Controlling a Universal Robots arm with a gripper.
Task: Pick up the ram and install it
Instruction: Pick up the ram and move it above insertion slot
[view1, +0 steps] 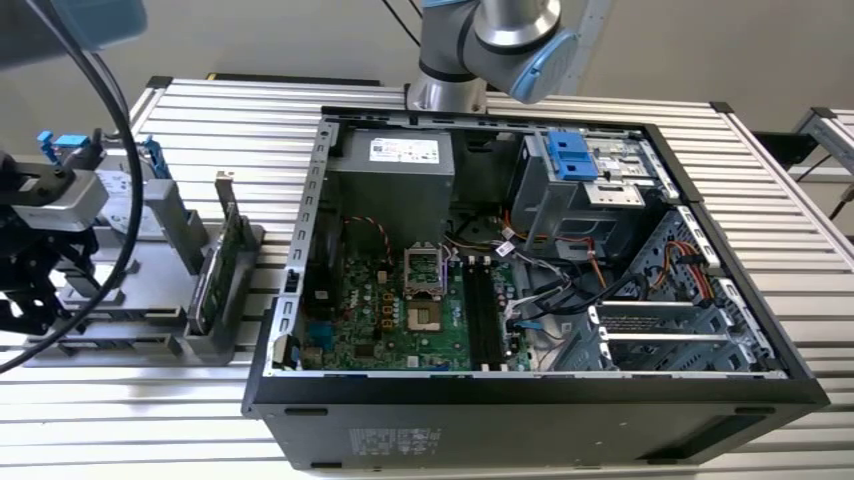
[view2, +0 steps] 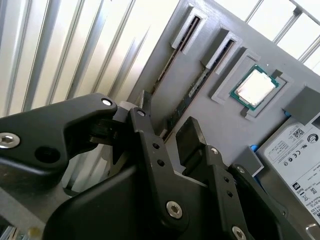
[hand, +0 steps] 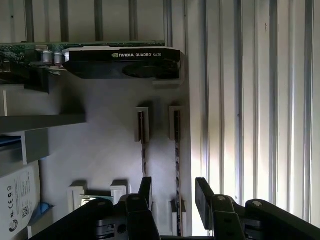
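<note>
The gripper (hand: 175, 196), jaws spread wide, straddles the ram (hand: 176, 155), stood on edge in the outermost slot by the grey holder's (hand: 110, 150) edge, evidently so its flat faces can be pinched.

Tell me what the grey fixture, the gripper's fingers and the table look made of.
Grey fixture: likely moulded or printed plastic, matte, uniform grey without glare.
Gripper fingers: black and matte, plastic or coated metal; the look leaves it open.
Table: ribbed silvery metal, probably aluminium, with bright streaks along its grooves.
</note>
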